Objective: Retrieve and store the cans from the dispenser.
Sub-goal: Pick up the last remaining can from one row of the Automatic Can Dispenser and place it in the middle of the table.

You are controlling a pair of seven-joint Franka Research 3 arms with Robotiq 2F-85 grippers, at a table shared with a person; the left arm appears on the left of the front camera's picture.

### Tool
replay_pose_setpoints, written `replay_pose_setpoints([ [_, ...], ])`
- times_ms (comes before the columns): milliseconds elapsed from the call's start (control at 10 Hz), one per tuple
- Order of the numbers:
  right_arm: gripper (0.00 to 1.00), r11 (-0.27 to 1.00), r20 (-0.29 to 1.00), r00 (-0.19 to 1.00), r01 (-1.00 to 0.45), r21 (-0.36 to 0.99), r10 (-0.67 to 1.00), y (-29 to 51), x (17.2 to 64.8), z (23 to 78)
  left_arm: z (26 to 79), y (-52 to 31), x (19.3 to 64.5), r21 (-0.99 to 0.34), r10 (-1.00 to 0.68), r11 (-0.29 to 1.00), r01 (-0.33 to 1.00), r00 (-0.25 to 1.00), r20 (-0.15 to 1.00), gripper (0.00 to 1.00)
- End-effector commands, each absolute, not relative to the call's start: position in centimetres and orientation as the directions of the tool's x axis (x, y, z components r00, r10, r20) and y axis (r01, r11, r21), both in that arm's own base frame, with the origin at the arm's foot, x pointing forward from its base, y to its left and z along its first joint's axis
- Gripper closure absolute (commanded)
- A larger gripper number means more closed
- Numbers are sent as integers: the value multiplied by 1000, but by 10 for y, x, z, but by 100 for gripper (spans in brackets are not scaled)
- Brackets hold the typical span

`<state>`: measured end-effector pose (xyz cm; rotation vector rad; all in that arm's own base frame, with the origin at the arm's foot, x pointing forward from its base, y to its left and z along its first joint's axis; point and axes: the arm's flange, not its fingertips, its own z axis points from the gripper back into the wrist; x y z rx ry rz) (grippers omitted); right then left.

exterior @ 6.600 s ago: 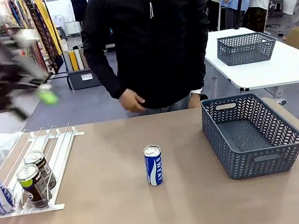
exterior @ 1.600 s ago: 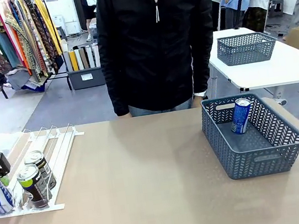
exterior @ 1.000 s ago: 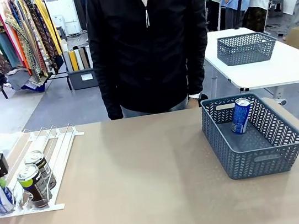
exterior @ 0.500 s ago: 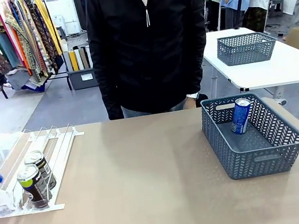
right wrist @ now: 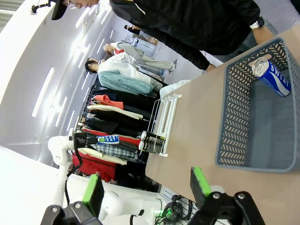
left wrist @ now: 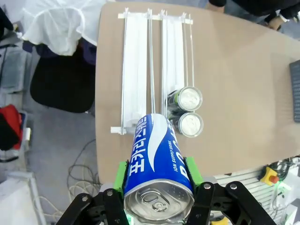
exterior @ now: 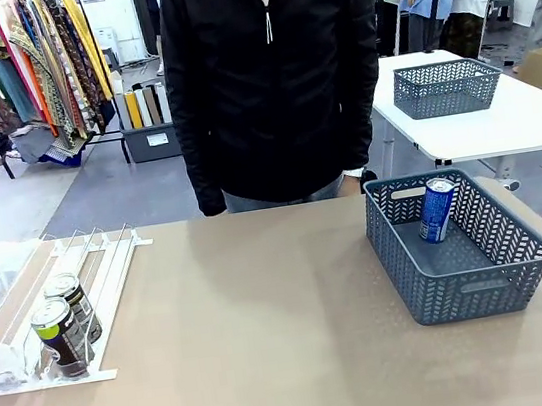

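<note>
left tool (left wrist: pixel 158 174) is clamped on a blue can (left wrist: pixel 159 154), green pads on opposite sides of its body, silver top toward the wrist camera. it holds the can high above the dispenser (left wrist: pixel 136 70), probably to clear the rails on the carry over. two dark cans (exterior: pixel 60 339) sit one behind the other at a lane's low front stop; the slope feeds them there. another blue can (exterior: pixel 438 210) stands tilted by the far wall of the basket (exterior: pixel 476 297), at the right of the surface (exterior: pixel 274 364). right tool (right wrist: pixel 146 185) is open and empty, above the basket end.
</note>
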<state>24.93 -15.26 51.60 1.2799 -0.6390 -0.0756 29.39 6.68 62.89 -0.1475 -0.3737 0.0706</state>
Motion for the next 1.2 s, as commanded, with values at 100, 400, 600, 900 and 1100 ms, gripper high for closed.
replay_pose_setpoints([
  [100, 0, 300, 427, 808, -324, 897, -405, -152, 252, 519, 633, 60, 295, -142, 81, 989, -29, 924, 373, 100],
  [400, 0, 300, 427, 808, -324, 897, -405, -152, 252, 519, 626, 54, 305, -192, 126, 979, -63, 932, 340, 100],
  [600, 0, 300, 427, 808, -324, 897, -405, -152, 252, 519, 622, -24, 354, -244, 104, 970, -20, 935, 338, 100],
  [900, 0, 300, 427, 808, -324, 897, -405, -152, 252, 519, 580, -197, 425, -174, -192, 957, 234, 954, 229, 100],
  [1100, 0, 300, 427, 808, -324, 897, -405, -152, 252, 519, 531, -308, 440, -86, -370, 919, 385, 916, 154, 100],
])
